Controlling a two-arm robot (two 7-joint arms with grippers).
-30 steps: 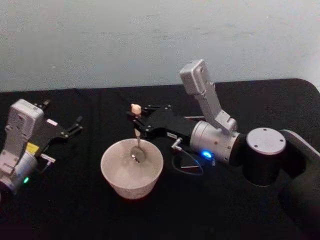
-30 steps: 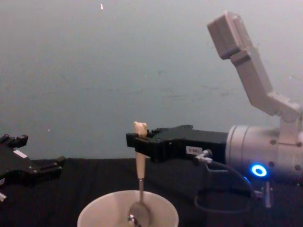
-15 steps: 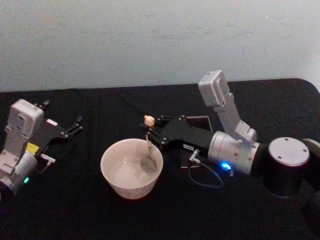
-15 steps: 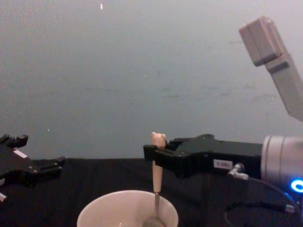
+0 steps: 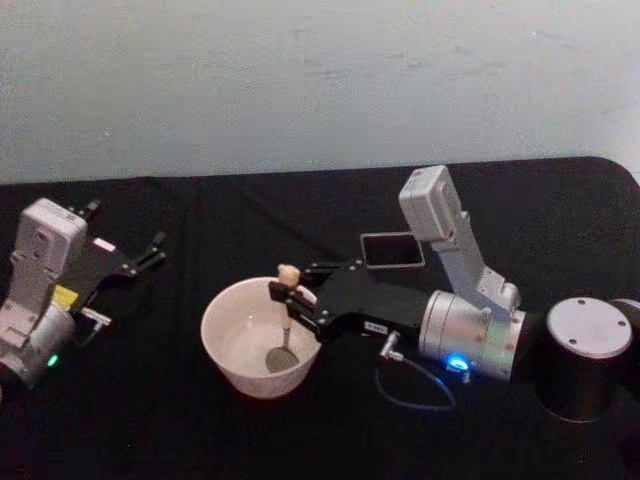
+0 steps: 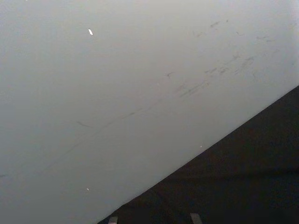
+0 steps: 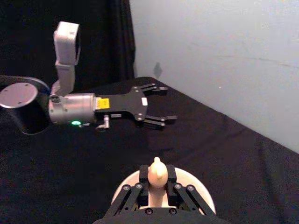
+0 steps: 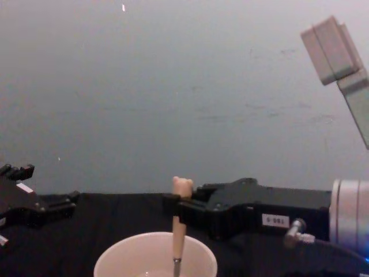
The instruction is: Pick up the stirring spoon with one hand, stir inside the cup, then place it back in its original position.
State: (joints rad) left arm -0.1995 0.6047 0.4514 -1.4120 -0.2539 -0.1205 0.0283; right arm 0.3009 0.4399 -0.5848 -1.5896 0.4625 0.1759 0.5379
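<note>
While the right gripper [image 5: 284, 291] has the stirring spoon [image 5: 287, 312] pinched by its cream handle, just under the eared knob, you are in the stirring step. The spoon hangs close to upright with its metal bowl down inside the cup [image 5: 232, 372], a little right of centre. Whether it touches the cup's floor cannot be told.

To do this step well, draw small, slow circles well inside the thin rim. The cup looks light and stands loose on the black table [image 5: 160, 430], so a knock from the neck of the spoon would probably push it along. Hold the handle near vertical and carry the fingers above the rim, since they hang right over its right-hand edge and have little room to drop. Make the grip firm enough that the smooth handle does not twist as the bowl drags.

Your right arm reaches in from the right, low and nearly level across the table. Its wrist shows a blue light, and the camera housing juts up behind it. The dark grey holder [image 5: 392, 250] stands just beyond the arm on the far side, apart from the cup, with its mouth free for the return. The left gripper [image 5: 150, 250] is parked at the table's left with fingers spread and nothing in them, well apart from the cup.
</note>
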